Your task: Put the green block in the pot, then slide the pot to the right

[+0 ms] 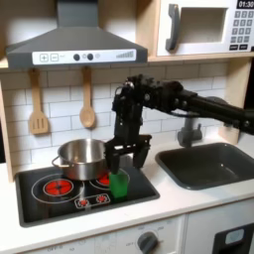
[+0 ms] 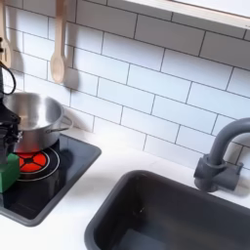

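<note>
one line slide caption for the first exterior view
Pincer open above the green block on the stove, beside the pot.

Pot [image 1: 80,158] and green block [image 1: 118,185] on stovetop [image 1: 40,201]

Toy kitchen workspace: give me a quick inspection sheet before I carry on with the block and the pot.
Surface: white counter with a black stovetop and a dark sink basin.
Job's things: green block on the stovetop's front right area, not in the pot; pot stands upright on the back of the stovetop, and looks empty.
Clutter: nothing seen loose on the counter.
Grippers: gripper points down just above the green block; it is open and not gripping the block.
Cables: a black cable loops by the robot's arm.
Surroundings: two wooden utensils hang on the tiled wall, range hood above, microwave upper right, grey faucet behind the sink.
</note>
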